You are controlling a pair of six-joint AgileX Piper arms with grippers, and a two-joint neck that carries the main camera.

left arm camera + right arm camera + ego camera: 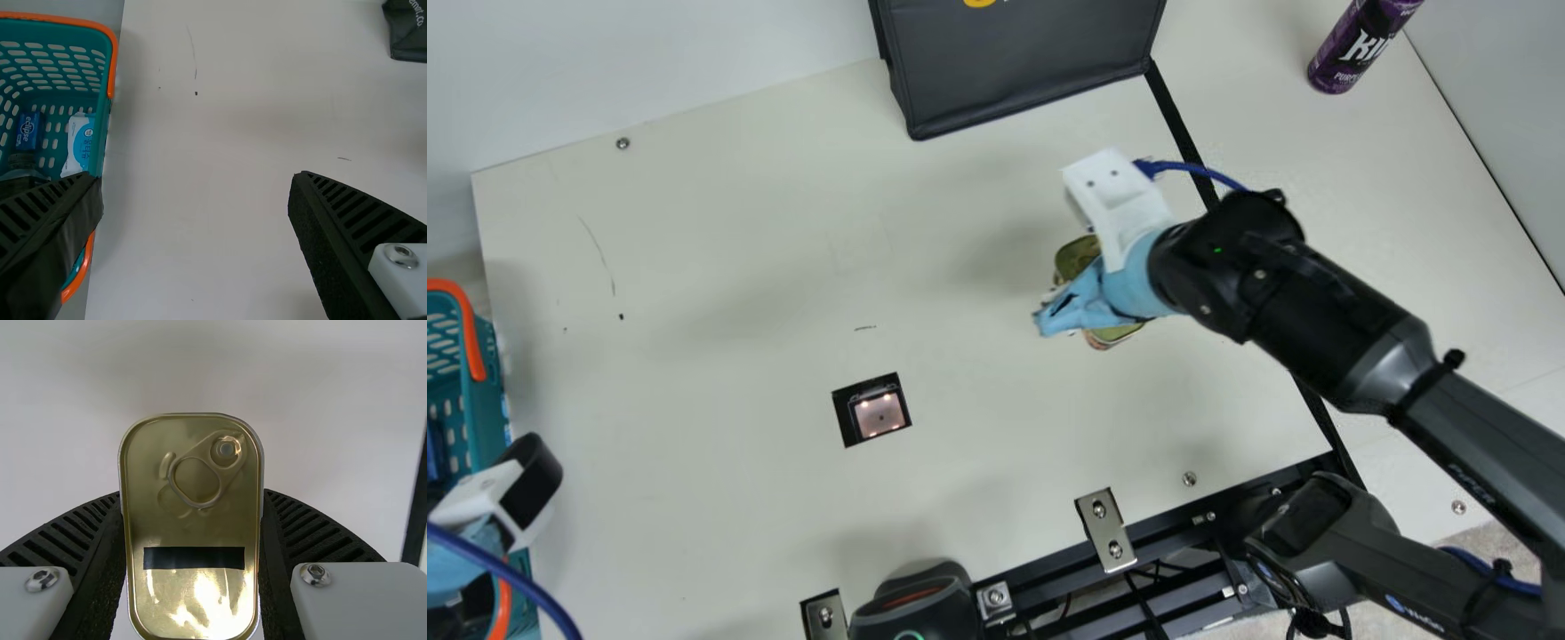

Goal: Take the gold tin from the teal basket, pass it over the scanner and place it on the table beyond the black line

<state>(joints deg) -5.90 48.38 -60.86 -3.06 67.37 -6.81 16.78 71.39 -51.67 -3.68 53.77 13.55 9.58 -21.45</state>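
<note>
Far left of the right gripper [1069, 300]: teal basket [486, 404], perforated plastic with orange handles, containing a blue pack [28, 131] and a white-and-blue packet [81, 143]. The left gripper [470, 524] is at the basket; state: released, ribbed fingers spread wide.

Left of and nearer than the right gripper: scanner window [880, 414], a lit square within a black frame. Below it in the main view: rounded black device [916, 613].

Beyond the right gripper, slightly left: black bag [1023, 67], smooth-sided, its lower corner near the black line [1176, 116].

Right gripper state: closed onto the long sides of the gold tin [193, 533]. Tin: glossy metal, rounded rectangle, pull ring, dark strip across the lid. The tin is on the scanner side of the black line.

Right of the right gripper: the line, crossed by the right arm [1352, 329]. Beyond the line: purple cylindrical can [1356, 49].
</note>
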